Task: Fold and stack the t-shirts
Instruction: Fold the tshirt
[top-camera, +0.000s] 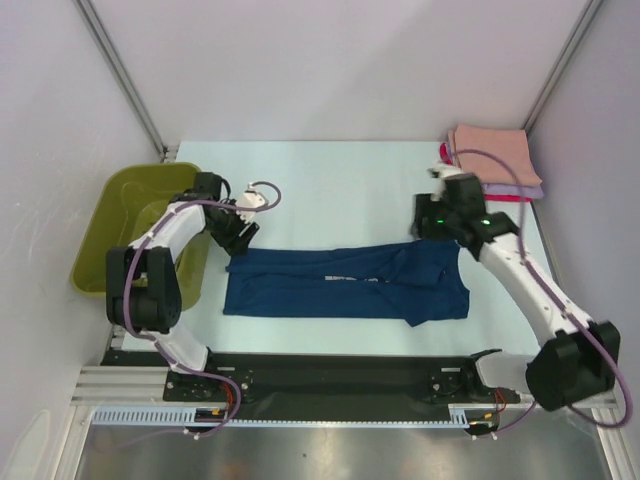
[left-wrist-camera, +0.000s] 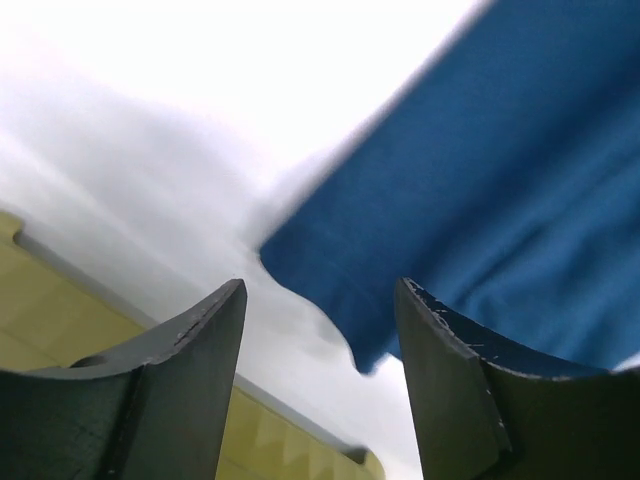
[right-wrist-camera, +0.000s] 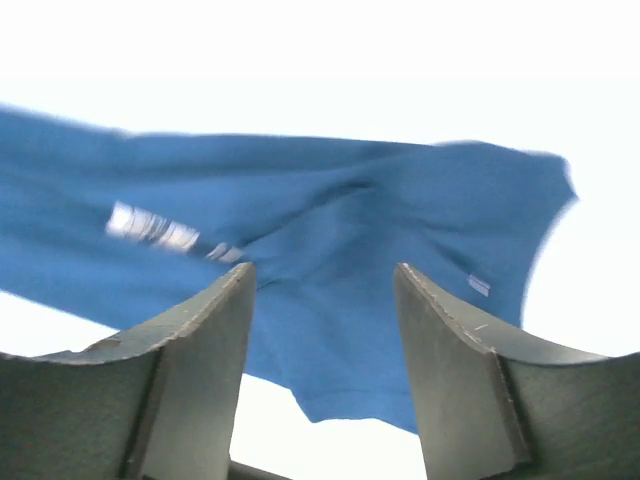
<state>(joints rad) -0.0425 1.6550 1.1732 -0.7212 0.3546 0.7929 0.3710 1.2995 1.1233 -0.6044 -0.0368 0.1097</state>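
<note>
- Nearest the left wrist lens, the left gripper (left-wrist-camera: 320, 300) is seen with its two dark fingers (left-wrist-camera: 190, 380) spread well apart and nothing pinched between them; a corner of the navy t-shirt (left-wrist-camera: 480, 200) lies on the table beyond the gap
- Much the same is shown for the right gripper (right-wrist-camera: 322, 285): jaws parted, nothing held, blue cloth spread out below and beyond
- From above, the navy t-shirt is found at the middle of the pale table (top-camera: 330, 175), folded lengthwise into a long band running left to right, with a sliver of its pale print (top-camera: 345, 277) showing along the fold
- Each gripper is placed at a far corner of that band, the left one beside the olive-green basket (top-camera: 120, 200)
- At the far right corner a folded peach t-shirt (top-camera: 490, 150) is stacked on a lavender t-shirt (top-camera: 530, 188) and a red t-shirt (top-camera: 512, 198), apart from the navy band
- The cloth is judged light, limp and soft: it will sag when lifted, and the folded layers may slide apart
- A hold is best taken at the short ends, all layers pinched together at the corners, both ends raised as one so the band is kept flat
</note>
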